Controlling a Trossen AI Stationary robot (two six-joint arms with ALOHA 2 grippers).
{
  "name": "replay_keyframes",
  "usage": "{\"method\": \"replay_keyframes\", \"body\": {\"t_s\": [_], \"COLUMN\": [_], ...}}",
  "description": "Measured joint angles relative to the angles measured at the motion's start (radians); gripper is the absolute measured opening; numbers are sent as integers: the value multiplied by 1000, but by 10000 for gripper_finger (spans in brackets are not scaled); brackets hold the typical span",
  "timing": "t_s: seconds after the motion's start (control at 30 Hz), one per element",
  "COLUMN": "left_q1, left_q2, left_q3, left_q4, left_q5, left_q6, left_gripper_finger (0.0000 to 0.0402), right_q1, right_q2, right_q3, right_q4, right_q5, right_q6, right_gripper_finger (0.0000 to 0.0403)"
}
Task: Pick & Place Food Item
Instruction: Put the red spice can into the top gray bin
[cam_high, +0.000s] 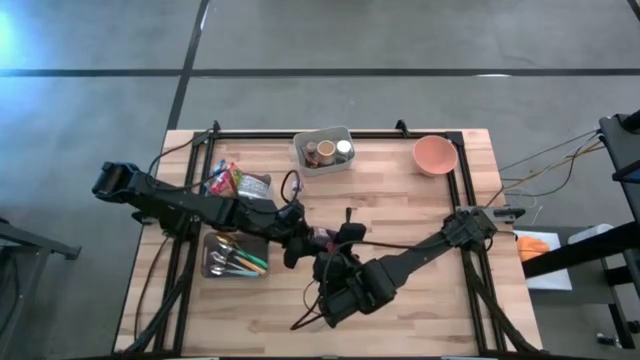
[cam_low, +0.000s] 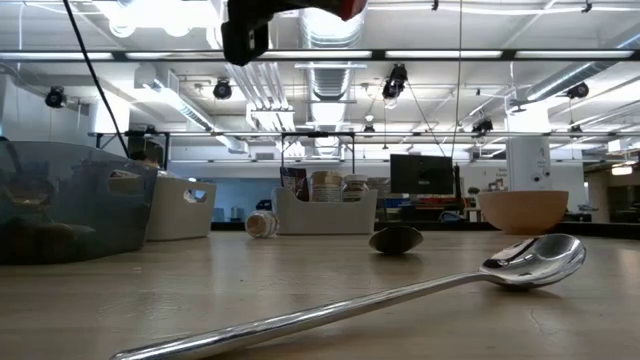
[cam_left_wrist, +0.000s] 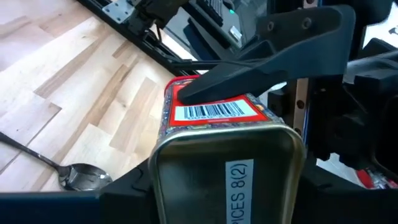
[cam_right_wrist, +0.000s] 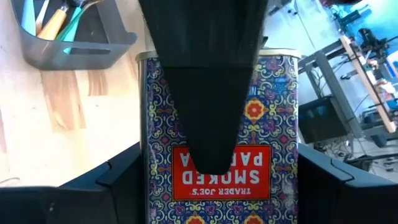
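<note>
On the tin (cam_right_wrist: 217, 143): "TRADER JOE'S SMOKED PAPRIKA".

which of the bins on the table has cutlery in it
The dark grey bin near the table's front left, beside the left arm; it holds spoons and coloured-handled utensils. The white bin at the back holds jars, and the third bin holds snack packets.

The tin (cam_right_wrist: 217, 155) carried a red panel printed "TRADER JOE'S SMOKED PAPRIKA" (the letters showed upside down in the right wrist view, and the last word was partly covered). On its metal bottom (cam_left_wrist: 233, 168), seen in the left wrist view, stood a printed "SPICES 8(2)", and a white barcode label (cam_left_wrist: 214, 111) sat on its side, its digits too small to read.
</note>
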Motion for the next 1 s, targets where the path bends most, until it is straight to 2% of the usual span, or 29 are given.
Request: {"method": "replay_keyframes", "body": {"t_s": [0.07,0.3,0.6,0.7,0.8,1.0], "left_q1": [1,0,6,7,-3,-22], "left_q2": [0,-1,-69,-124,-177,-244], "left_q3": [0,0,-1,-1,-1,-1], "left_q4": [0,-1,-76,-110,-146,-130], "left_q5": [6,41,44,38,-6,-48], "left_q6": [-2,58,167,220,293,406], "left_gripper_finger": [198,198,198,198,198,198], "right_q1": [1,8,74,100,135,199], "right_q2": [0,-2,-18,-44,-70,-118], "right_q3": [0,13,90,88,88,87], "right_q4": [4,29,32,30,29,41], "right_q5": [5,-9,7,38,121,239], "right_q6": [0,27,99,149,204,291], "right_gripper_finger": [284,351,362,363,363,364]}}
